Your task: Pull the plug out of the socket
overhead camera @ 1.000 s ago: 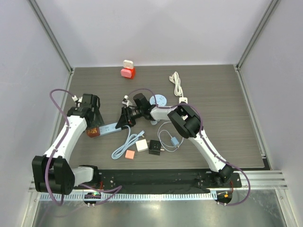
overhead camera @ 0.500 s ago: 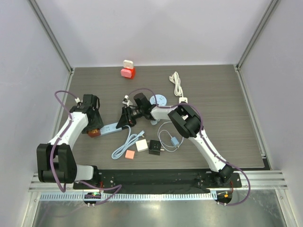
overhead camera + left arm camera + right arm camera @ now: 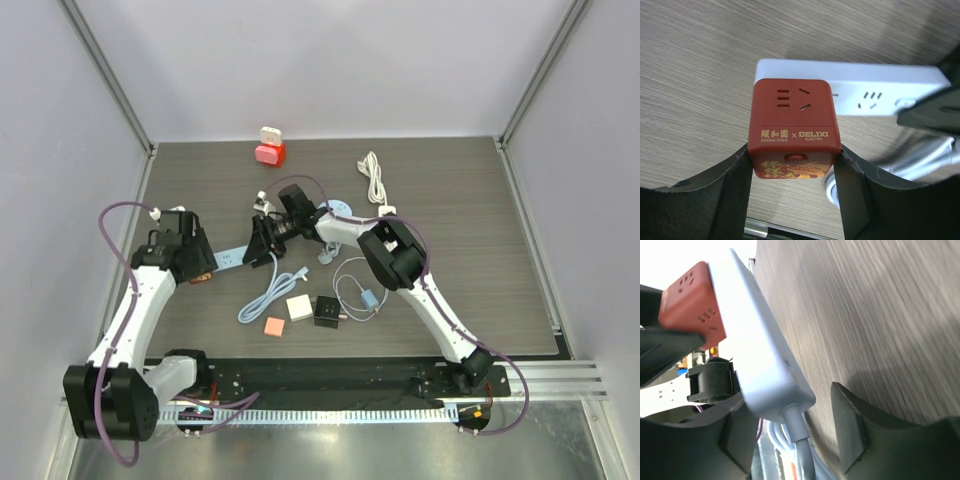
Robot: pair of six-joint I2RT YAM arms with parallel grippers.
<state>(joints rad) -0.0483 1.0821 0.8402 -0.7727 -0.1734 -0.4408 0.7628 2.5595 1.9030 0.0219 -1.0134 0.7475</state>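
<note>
A red cube plug with gold print sits against the left end of a white power strip. My left gripper is shut on the cube's two sides. In the top view the left gripper holds the cube at the strip's left end. My right gripper straddles the strip's cable end. In the right wrist view the right gripper has one finger against the strip. The other finger stands apart, with table showing between. The cube still rests on the strip's face.
The strip's light cable coils toward the front. Pink, white and black cubes and a small blue adapter lie near the front. A light blue disc, a bundled white cable and a red-and-white block lie behind.
The strip and both grippers have shifted a little toward the back of the table, cube still held. The left arm's elbow has swung outward. The cable followed.
</note>
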